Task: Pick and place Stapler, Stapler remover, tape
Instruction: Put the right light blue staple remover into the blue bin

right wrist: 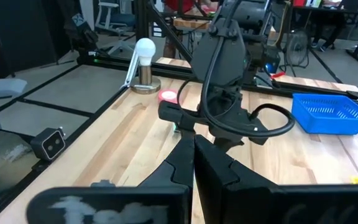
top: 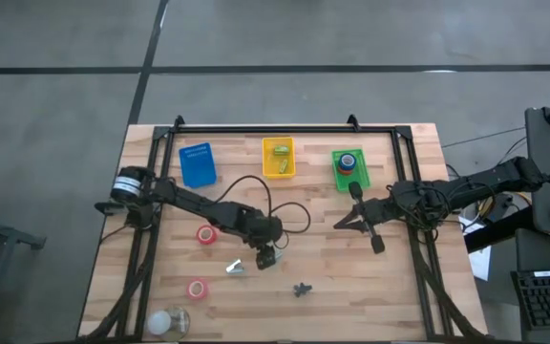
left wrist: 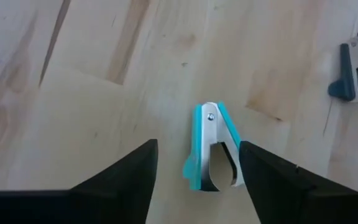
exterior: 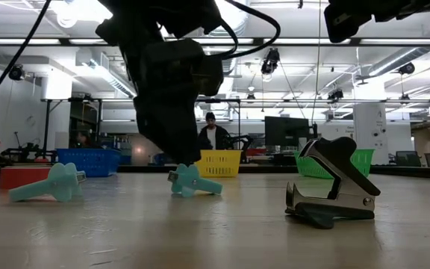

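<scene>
Green basket [top: 350,179] holds a blue tape roll [top: 349,162]; yellow basket [top: 278,158] a stapler [top: 280,150].

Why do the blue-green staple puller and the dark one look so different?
Colour: the teal staple remover has blue-green handles, and the dark staple remover has blackish ones.
Place: the teal one lies right between the open fingers of the left claw. The dark one sits apart, with no claw at it.
Both have shiny metal parts and rest on the wooden table. The right claw waits, shut, over the table.
</scene>
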Controlling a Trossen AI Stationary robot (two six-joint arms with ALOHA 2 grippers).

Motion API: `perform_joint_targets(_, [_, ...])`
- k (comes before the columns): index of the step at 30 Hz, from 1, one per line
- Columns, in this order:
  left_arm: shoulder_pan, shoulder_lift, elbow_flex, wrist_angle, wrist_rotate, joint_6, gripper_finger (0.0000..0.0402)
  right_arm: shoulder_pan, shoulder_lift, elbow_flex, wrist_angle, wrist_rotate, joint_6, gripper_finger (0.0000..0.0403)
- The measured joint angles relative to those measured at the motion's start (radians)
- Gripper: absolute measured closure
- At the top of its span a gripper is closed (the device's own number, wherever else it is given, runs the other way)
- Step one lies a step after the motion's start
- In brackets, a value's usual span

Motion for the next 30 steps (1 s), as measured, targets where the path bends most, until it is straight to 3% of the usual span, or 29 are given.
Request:
perform_joint_targets(6, [0.000, 0.000, -0.005, -0.054, 0.000, 0.002, 0.0212, 0.000, 0.000, 0.000, 0.001, 0.000, 0.000, 0.0394])
perform_joint_targets(13, [0.001, 0.000, -0.005, -0.004, 0.001, 0.007, 0.0248, 0.000, 0.000, 0.000, 0.002, 0.000, 0.000, 0.0394])
perform_joint_targets(30, [0.002, 0.001, -0.008, -0.015, 0.003, 0.017, 0.0300, 0.000, 0.000, 0.000, 0.005, -0.001, 0.001, 0.0394])
